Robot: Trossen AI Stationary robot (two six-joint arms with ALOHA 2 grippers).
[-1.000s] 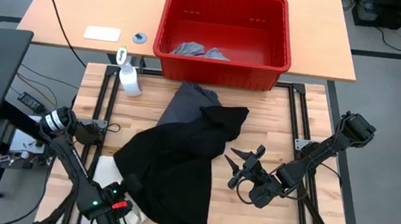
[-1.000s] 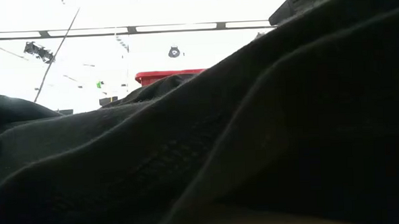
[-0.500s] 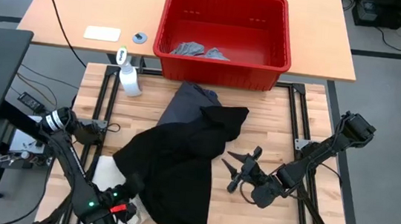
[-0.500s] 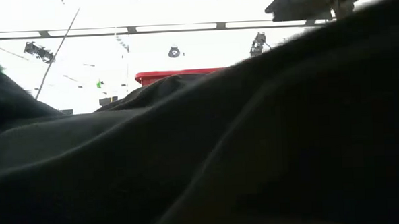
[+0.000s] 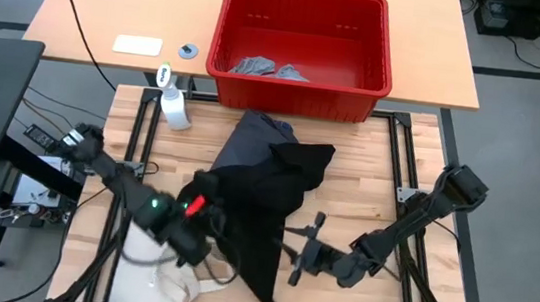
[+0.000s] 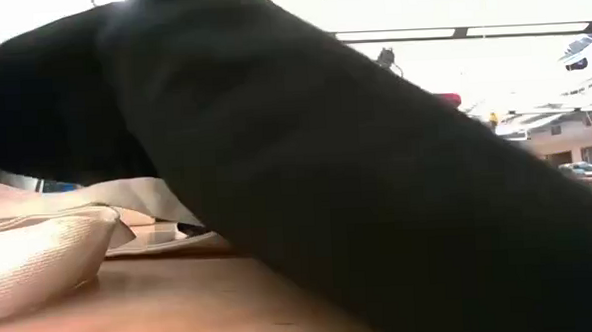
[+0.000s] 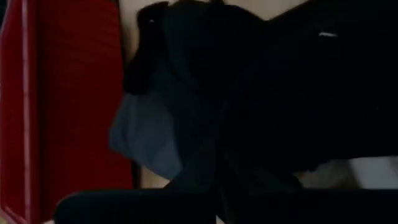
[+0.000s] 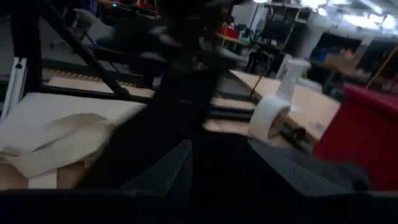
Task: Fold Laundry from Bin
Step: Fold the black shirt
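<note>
A large black garment [image 5: 265,201] lies across the wooden table, its far part on a dark grey piece [image 5: 251,139]. My left gripper [image 5: 209,233] is shut on the garment's left part, above the table's middle. My right gripper [image 5: 291,256] stands open just right of the garment, fingers level and pointing at it, nothing between them. The red bin [image 5: 301,96] stands at the far edge with light grey pieces [image 5: 259,67] on its floor. In the low view the raised black cloth [image 6: 377,182] fills most of the picture. My left gripper holds the black garment at its left part [image 5: 222,228], coming slanting down from the table's left. The wrist and the cloth hide the fingers. That part is lifted off the table and hangs in dark folds [image 7: 249,112]. The far end stays on the grey piece.
A cream tote bag [image 5: 171,276] lies uncovered at the near left, and also shows low in the low view [image 6: 39,247]. A white spray bottle [image 5: 174,106] stands at the far left. The table's right side shows bare wood.
My left gripper has shut on the black garment at the near left edge. It has then risen toward the table's middle, rolling as it went. The garment's near left part has lifted and drawn over to the right, uncovering the tote bag. My right gripper has shifted left and turned.
</note>
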